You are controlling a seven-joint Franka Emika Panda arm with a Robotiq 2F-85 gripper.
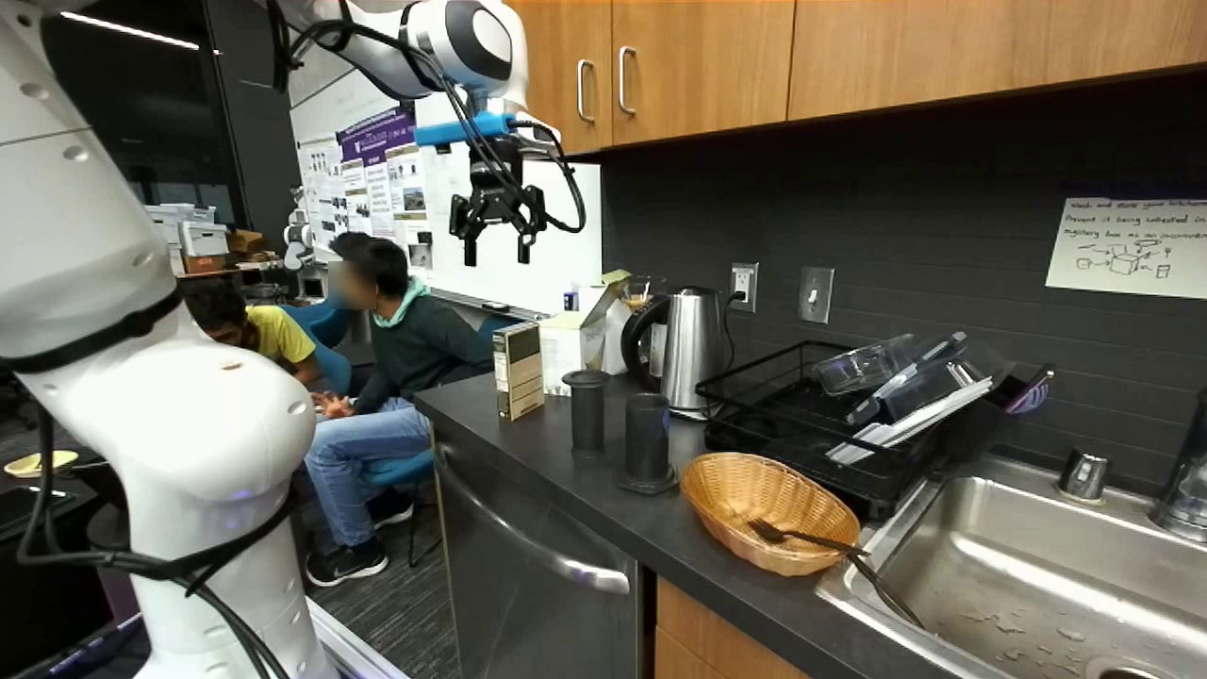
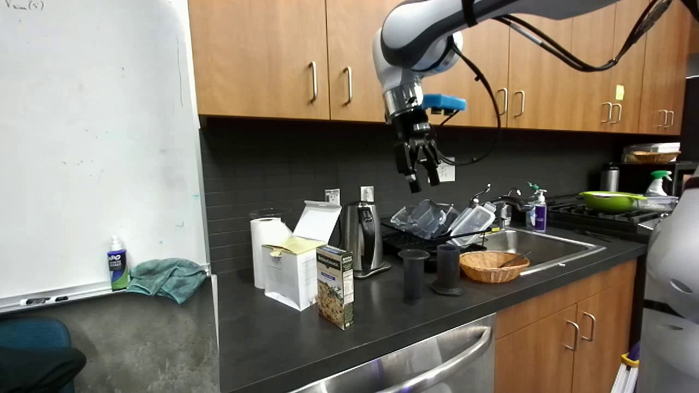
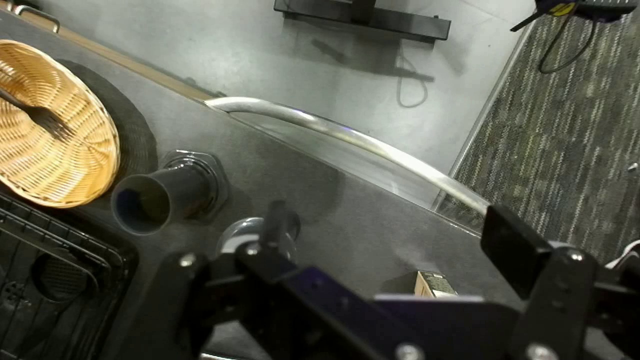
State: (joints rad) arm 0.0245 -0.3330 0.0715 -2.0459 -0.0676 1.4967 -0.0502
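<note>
- Two black fingers [image 3: 515,250] stand wide apart at the end of the gripper [image 1: 497,253]; they point downward, grip nothing and touch nothing, in the air well above the dark counter [image 2: 262,338].
- Below them, a rimmed dark tube [image 1: 587,420] stands upright on the counter; in the wrist view one finger partly hides it.
- Near that, a footed dark tube [image 3: 185,187] also stands upright, its hollow mouth facing up and its angular base flat on the counter.
- Toward the counter's end, a printed carton [image 2: 334,286] stands upright by a white box [image 2: 281,278] with a raised lid; whether these two touch, I cannot tell.
- On the opposite side of the tubes sits a wicker basket [image 1: 726,500]; a dark fork [image 3: 45,120] leans in it, head on the weave, handle reaching over the rim toward the metal sink [image 1: 1132,538].
- Behind the tubes, toward the wall, a steel kettle [image 1: 691,349] stands near a black dish rack [image 1: 787,453] loaded with clear plastic containers [image 1: 863,368].
- Behind the white box stands a paper towel roll [image 2: 259,254].
- Farther up, wooden cabinets [image 2: 262,65] hang above the counter in both exterior views.
- Beyond the counter's end is a whiteboard [image 2: 98,142], a greenish cloth [image 2: 166,275] bunched on its ledge; in an exterior view two people [image 1: 424,335] sit near it.
</note>
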